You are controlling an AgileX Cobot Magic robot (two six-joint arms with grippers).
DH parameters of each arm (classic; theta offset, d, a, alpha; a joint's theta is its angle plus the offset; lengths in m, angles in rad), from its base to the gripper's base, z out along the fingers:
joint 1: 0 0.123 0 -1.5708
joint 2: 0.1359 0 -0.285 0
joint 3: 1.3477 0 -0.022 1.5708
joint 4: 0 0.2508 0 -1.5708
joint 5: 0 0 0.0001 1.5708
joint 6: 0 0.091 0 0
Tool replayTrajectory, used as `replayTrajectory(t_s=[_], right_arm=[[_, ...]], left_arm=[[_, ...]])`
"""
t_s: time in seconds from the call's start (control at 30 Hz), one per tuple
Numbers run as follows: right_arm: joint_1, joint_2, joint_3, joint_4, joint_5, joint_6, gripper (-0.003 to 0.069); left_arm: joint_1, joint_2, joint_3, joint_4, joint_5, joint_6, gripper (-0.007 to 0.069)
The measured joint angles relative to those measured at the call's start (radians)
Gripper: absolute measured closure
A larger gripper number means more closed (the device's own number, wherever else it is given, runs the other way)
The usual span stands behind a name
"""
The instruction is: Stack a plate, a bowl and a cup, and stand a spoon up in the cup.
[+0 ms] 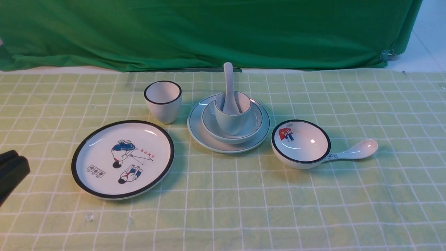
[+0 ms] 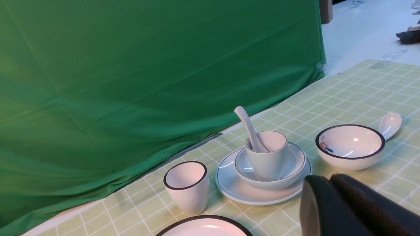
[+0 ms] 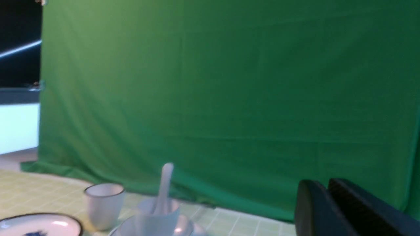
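Observation:
The plain white plate [image 1: 205, 137] lies at the table's middle. The plain bowl [image 1: 252, 127] sits on it, the thin-rimmed cup [image 1: 231, 122] stands in the bowl, and the all-white spoon [image 1: 229, 83] stands in the cup, handle up. The stack also shows in the left wrist view, with plate [image 2: 229, 188], bowl [image 2: 295, 164], cup [image 2: 267, 160] and spoon [image 2: 247, 126]. My left gripper [image 1: 10, 162] is shut and empty at the left edge, far from the stack; it also shows in its wrist view [image 2: 328, 180]. My right gripper [image 3: 323, 185] is partly open, empty, raised, and absent from the front view.
A thick-black-rimmed cup [image 1: 163, 101] stands left of the stack. A large cartoon plate [image 1: 122, 158] lies front left. A black-rimmed picture bowl [image 1: 300, 143] sits right of the stack, with a marked-handle spoon [image 1: 355, 150] beside it. A green curtain [image 1: 209, 31] closes the back.

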Motion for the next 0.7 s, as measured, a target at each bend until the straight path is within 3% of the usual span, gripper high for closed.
replayTrajectory(t_s=[0.43,0.7], right_arm=[[-0.035,-0.020,0.000,0.000,0.021,0.000,0.0522],[-0.157,-0.021,0.000,0.017,0.276,0.000,0.0519]], left_arm=[[0.000,0.000,0.000,0.000,0.000,0.000,0.0615],[0.000,0.000,0.000,0.000,0.000,0.000,0.0615]])
